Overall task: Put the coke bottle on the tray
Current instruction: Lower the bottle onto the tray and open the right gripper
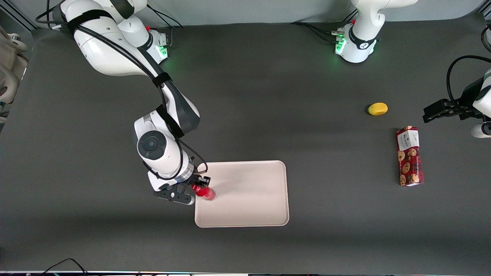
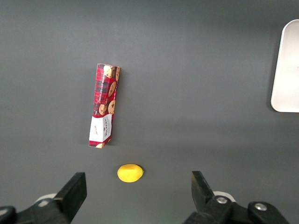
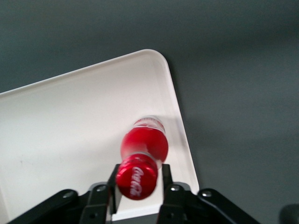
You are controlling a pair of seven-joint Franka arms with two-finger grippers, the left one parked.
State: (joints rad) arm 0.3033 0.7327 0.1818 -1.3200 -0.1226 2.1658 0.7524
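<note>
Right wrist view shows the coke bottle [image 3: 144, 156] as a glossy red bottle with a red cap bearing white script, narrow at the neck and rounder below, standing upright with its base on the tray [image 3: 70, 126] near one rim. The hand [image 3: 138, 184] is opening around it just under the cap. Front view places the bottle [image 1: 205, 192] at the tray's [image 1: 249, 191] edge toward the working arm's end of the table [image 1: 268, 96].
</note>
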